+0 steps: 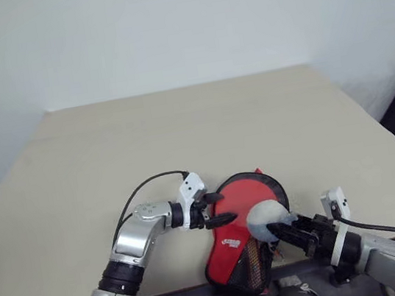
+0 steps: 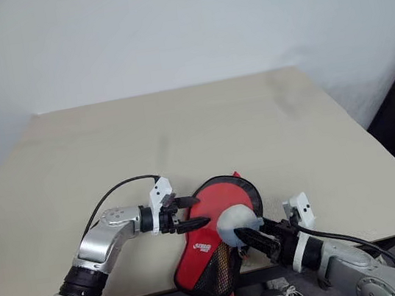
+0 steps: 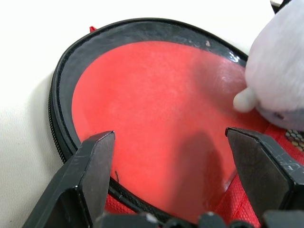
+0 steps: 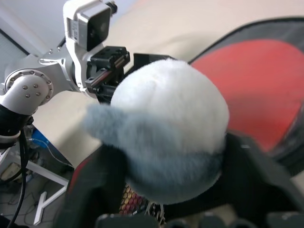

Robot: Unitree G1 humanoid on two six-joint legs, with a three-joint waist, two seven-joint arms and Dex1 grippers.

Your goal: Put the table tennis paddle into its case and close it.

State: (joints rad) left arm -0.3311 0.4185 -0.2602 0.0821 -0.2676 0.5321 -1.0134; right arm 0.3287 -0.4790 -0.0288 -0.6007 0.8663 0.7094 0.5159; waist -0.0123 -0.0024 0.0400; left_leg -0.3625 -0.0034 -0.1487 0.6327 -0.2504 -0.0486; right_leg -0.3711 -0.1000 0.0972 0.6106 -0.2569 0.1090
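Observation:
The red case point(image 1: 231, 251) lies at the table's front edge, its narrow mesh-pocket end hanging over the edge. Through its clear window panel shows the red face of the table tennis paddle point(image 3: 156, 104); the handle is hidden inside. My left gripper point(image 1: 218, 210) is open, its two fingers spread just above the window on the case's round end. A fluffy white and grey ball point(image 4: 166, 128) sits between the wide-apart fingers of my right gripper point(image 1: 280, 231), which is open at the case's right side.
The beige table point(image 1: 181, 135) stretches back to a white wall. Its front edge runs just under the case and my right arm. A black cable point(image 1: 150, 181) loops over my left wrist.

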